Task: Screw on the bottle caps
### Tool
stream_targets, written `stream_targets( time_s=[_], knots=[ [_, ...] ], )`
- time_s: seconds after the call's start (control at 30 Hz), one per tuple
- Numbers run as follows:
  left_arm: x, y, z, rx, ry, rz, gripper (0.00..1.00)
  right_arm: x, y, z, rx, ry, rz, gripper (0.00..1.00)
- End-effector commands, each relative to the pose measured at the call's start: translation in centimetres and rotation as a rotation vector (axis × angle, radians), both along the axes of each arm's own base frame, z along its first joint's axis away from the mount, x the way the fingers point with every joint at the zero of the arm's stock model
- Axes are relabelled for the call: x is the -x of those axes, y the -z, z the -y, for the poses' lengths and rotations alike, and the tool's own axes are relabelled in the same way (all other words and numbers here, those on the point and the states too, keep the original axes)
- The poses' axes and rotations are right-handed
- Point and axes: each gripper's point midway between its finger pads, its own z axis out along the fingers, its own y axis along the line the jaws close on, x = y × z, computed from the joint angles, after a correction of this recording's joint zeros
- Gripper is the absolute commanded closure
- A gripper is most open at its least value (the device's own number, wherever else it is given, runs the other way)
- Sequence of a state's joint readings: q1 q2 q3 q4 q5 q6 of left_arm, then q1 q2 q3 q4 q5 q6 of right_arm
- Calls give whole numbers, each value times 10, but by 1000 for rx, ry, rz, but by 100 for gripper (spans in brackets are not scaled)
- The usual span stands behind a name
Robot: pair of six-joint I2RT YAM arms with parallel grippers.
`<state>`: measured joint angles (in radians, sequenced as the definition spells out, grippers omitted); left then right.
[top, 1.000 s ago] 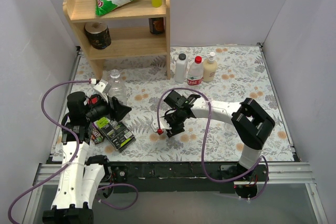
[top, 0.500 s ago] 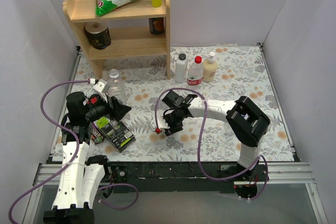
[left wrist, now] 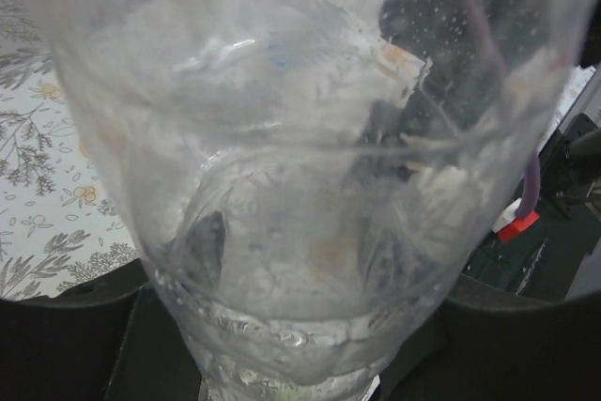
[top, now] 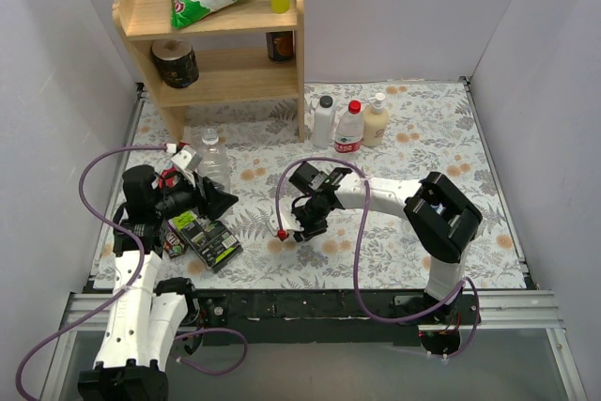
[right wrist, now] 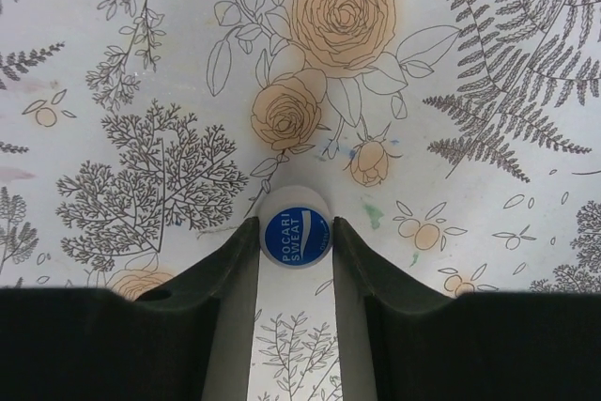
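Cap pinched at the fingertips; slip or cross-thread is the risk

The right gripper has its jaws narrow, pads touching both sides of the blue-white cap, which lies flat on the table; the hold sits only at the tips on a round rim, so the cap may squirt out or tilt on lifting, and a tilted cap would likely cross-thread; the left gripper looks clamped on the clear bottle, whose thin wall may buckle or turn under twisting.

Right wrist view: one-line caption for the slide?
Right pincer pinching a blue-and-white Pocari Sweat cap that lies flat on the floral tablecloth.
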<state>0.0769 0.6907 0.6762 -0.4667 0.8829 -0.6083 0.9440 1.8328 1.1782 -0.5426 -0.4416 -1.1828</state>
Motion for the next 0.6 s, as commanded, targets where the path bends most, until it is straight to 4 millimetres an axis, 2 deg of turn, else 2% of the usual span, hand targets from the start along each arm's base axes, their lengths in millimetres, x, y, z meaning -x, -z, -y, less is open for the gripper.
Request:
stream_targets(
  time_s=[0.0,0.03,0.07,0.1,0.13,0.17,0.2,0.23,0.27,0.3,0.4,0.47,0.57],
  knots=[
    [2,12,10,-16,133,34,100,-1,-61,-9,-92,37,-17,83],
    [1,16,12,-28,156,38,100,-6,-86,-13,-137,56,-15,84],
    [2,23,19,-54,204,49,100,1,-104,-11,-159,90,-82,85],
    [2,29,20,-63,217,37,100,-4,-130,-5,-204,125,-91,86],
    [4,38,30,-69,273,13,100,-10,-162,-10,-267,136,-86,86],
    [12,44,44,-91,347,20,100,-5,-182,-9,-306,145,-133,87],
    [15,49,51,-109,383,18,100,-7,-206,0,-338,176,-138,88],
    [15,60,57,-136,408,-10,100,-9,-221,2,-365,197,-143,88],
    [26,64,72,-148,484,-9,100,-12,-249,0,-420,201,-124,89],
    [28,67,77,-164,517,1,100,-13,-264,7,-439,238,-135,89],
    [31,73,89,-185,587,4,100,-13,-300,15,-508,278,-134,90],
    [38,78,96,-202,651,2,100,-6,-307,18,-524,271,-145,90],
    [40,74,109,-235,744,101,100,2,-313,26,-534,269,-133,91]
  ],
)
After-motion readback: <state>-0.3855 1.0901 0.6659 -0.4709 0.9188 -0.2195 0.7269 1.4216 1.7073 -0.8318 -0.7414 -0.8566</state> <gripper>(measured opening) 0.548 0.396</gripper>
